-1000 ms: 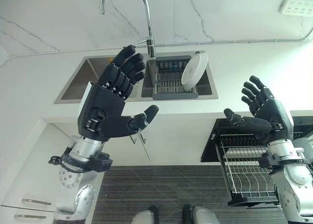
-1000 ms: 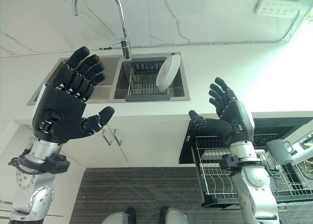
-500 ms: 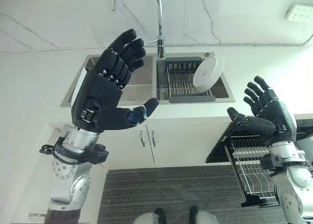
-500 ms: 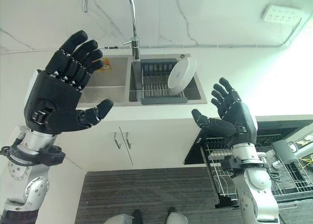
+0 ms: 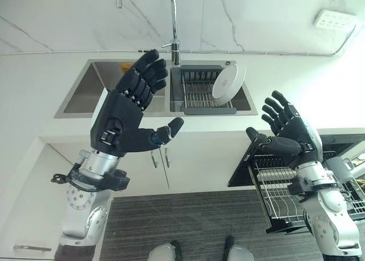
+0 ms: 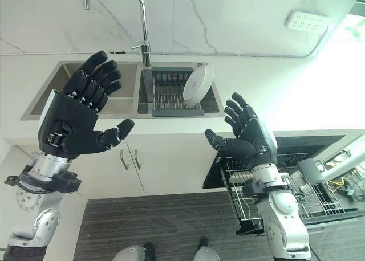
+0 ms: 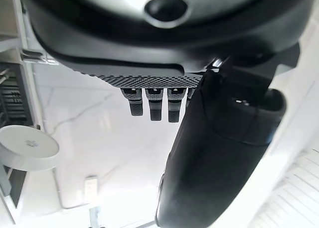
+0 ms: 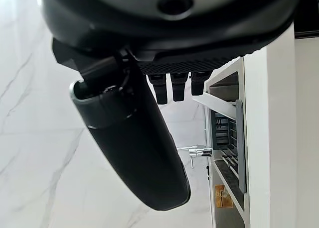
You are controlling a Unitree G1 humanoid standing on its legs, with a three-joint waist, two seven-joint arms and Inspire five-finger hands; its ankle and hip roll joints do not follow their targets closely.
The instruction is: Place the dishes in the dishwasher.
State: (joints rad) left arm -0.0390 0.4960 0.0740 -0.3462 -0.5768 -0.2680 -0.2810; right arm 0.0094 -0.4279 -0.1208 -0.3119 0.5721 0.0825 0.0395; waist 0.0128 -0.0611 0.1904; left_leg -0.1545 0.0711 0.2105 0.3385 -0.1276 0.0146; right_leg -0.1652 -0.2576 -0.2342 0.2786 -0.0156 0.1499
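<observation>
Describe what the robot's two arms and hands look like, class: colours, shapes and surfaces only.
Both arms are silver-grey metal built from rounded, jointed segments. Each ends in a dark, near-black hand: the left hand and right hand have a broad, finely textured palm and segmented fingers with a thumb beside them. A black collar rings each wrist.

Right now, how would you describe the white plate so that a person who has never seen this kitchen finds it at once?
Find the double sink set in the white countertop, under the tall curved faucet. Its right basin holds a dark drying rack. The white plate stands on edge at the rack's right end; it is the one round, white dish there.
</observation>
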